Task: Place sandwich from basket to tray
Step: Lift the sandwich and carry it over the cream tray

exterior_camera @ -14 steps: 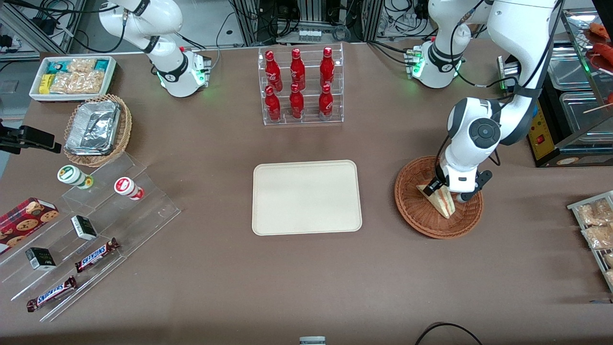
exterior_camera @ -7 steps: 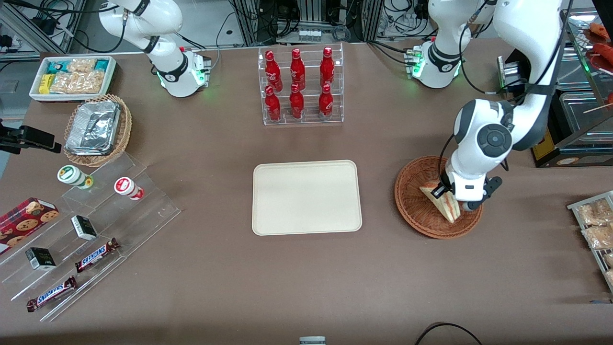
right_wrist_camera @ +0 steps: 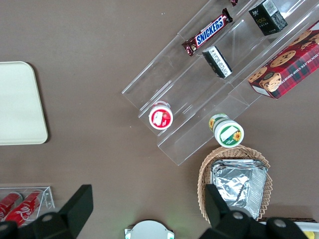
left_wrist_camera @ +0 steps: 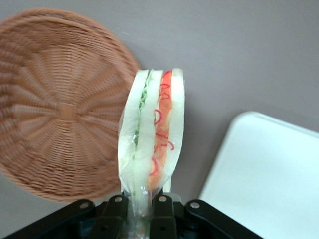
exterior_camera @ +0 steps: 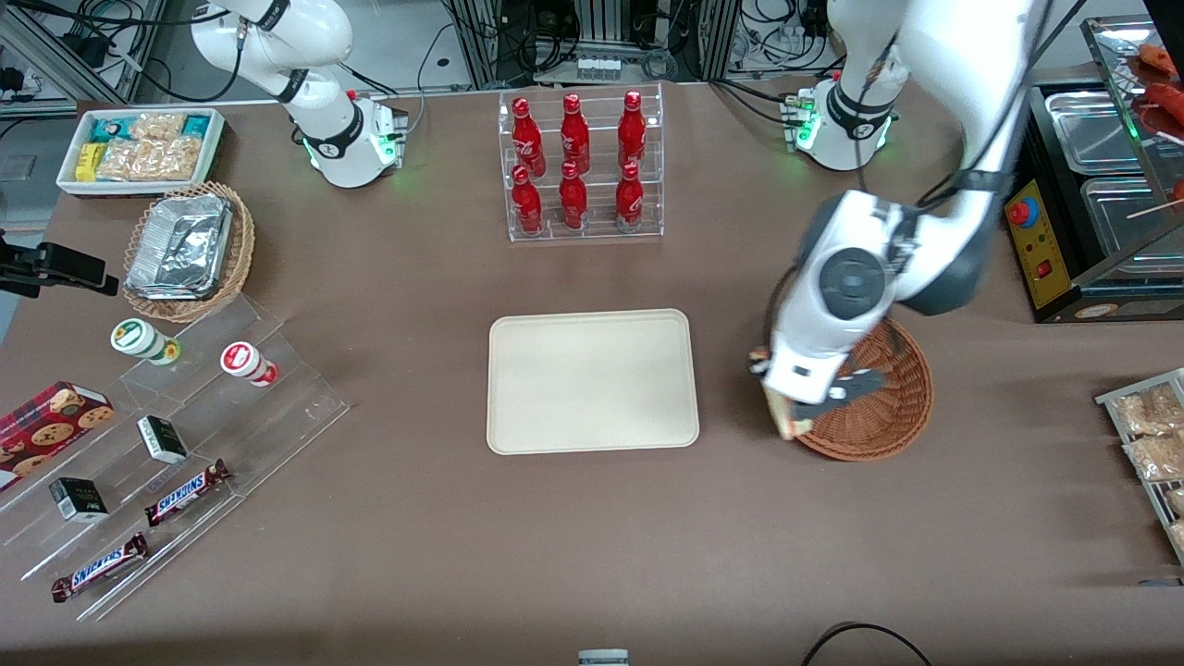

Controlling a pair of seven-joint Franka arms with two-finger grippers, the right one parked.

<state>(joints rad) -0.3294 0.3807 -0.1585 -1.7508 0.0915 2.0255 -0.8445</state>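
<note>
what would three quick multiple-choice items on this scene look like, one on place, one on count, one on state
1. Where is the triangular white-bread sandwich?
A. lying in the round reddish-brown wicker basket
B. lifted over the basket's rim on the side toward the cream rectangular plastic tray
C. resting on the tray

2. How many red bottles stand in the clear rack?
A. four
B. six
C. eight

3. What is the left arm's claw doing?
A. shut on the sandwich
B. open over the tray
C. open in the basket

Answers: 1 B, the wrist view shows it hanging over bare table between both; 2 B, two rows of three; 3 A, fingers pinch the wedge.
</note>
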